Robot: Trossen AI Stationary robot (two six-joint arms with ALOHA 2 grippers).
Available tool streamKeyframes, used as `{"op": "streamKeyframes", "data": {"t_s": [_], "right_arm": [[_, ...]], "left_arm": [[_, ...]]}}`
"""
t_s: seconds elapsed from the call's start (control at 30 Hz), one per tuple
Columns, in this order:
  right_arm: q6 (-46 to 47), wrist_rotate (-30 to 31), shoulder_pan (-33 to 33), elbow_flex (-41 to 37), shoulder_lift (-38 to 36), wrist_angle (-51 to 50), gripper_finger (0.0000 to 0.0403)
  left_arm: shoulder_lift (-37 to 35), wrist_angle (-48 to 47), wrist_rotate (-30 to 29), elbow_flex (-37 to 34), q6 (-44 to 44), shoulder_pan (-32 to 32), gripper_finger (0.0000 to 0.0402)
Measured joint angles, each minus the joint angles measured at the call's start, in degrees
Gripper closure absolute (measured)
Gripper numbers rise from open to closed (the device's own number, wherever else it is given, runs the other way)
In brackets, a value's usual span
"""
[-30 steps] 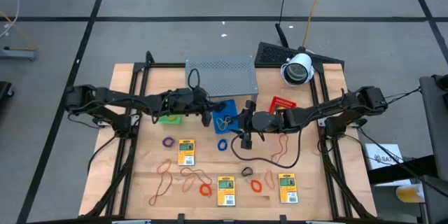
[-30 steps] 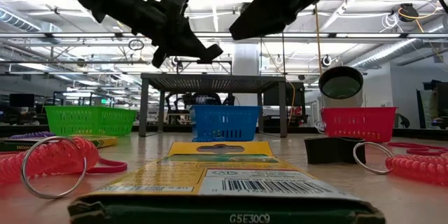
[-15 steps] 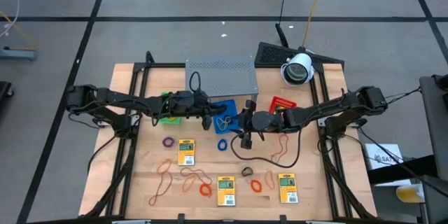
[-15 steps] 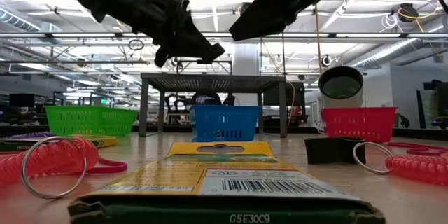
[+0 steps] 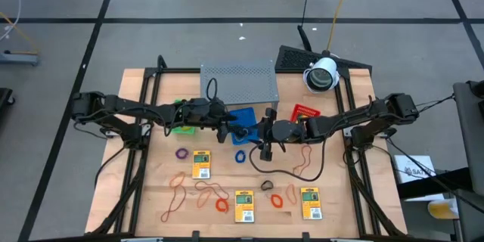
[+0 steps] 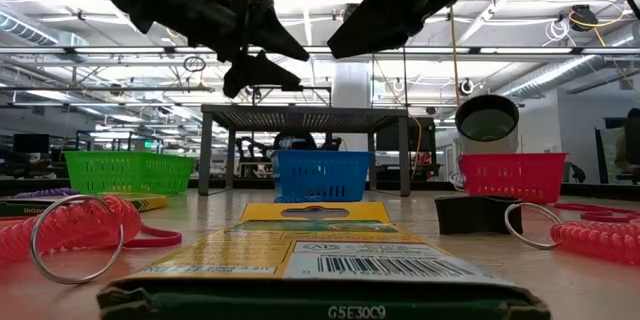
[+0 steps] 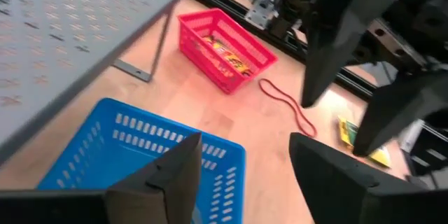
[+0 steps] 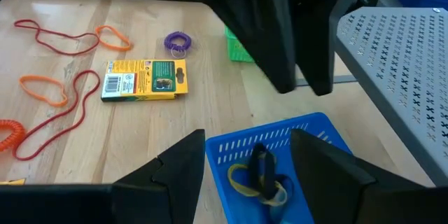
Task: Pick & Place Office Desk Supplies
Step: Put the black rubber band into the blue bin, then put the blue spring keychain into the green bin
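With its fingers spread and empty above the blue tray [image 5: 243,122], the left claw [image 5: 229,127] needed next a fresh supply from the worktop [image 5: 151,189].

Two black, jointed arms [image 5: 128,110] with trailing black cables, each ending in a gripper of two flat, tapering dark fingers [image 7: 327,175].

overhead, table-level, two wrist views near blue tray [image 5: 243,119]

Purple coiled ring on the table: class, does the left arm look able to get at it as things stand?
Probably yes. The purple ring lies uncovered on bare wood, and the left tool, open above the blue tray, holds nothing.
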Motion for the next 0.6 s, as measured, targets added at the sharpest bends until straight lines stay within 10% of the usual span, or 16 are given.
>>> {"op": "streamKeyframes", "data": {"t_s": [0.37,0.6], "right_arm": [[-0.02,-0.95,0.08,0.0,0.0,-2.93,0.0202],[0.61,-16.86,0.52,-0.02,0.0,-4.4,0.0202]], "left_arm": [[-0.02,3.15,16.27,0.0,-0.5,-1.23,0.0156],[-0.02,2.84,17.29,0.0,4.47,-9.27,0.018]]}}
